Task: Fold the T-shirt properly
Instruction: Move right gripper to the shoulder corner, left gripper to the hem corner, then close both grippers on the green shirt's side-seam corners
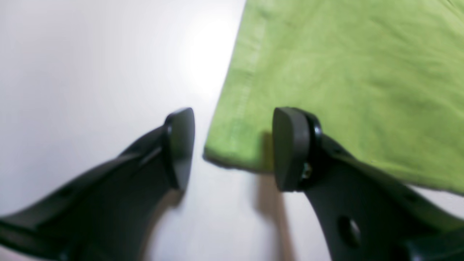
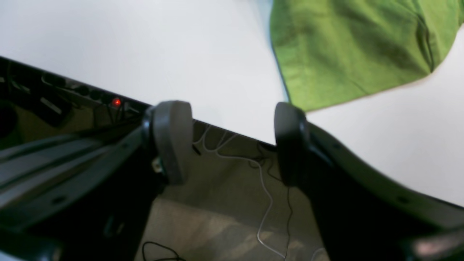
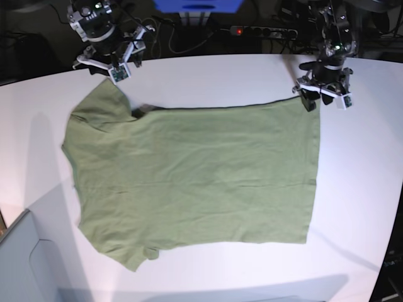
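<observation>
The olive-green T-shirt (image 3: 195,176) lies flat on the white table (image 3: 359,189), sleeves toward the left of the base view. My left gripper (image 3: 323,95) hovers at its far right corner. In the left wrist view that gripper (image 1: 233,148) is open, and the hemmed corner of the T-shirt (image 1: 326,72) lies on the table between and beyond its black pads (image 1: 290,148), held by neither. My right gripper (image 3: 107,66) is at the far left, just past the upper sleeve. It (image 2: 232,141) is open and empty over the table's far edge, with the T-shirt (image 2: 344,47) apart at the upper right.
A power strip (image 3: 255,30) with a red light and loose cables (image 2: 264,203) lie on the floor behind the table's far edge. A blue object (image 3: 198,5) stands at the back centre. A grey box (image 3: 25,264) sits at the near left corner.
</observation>
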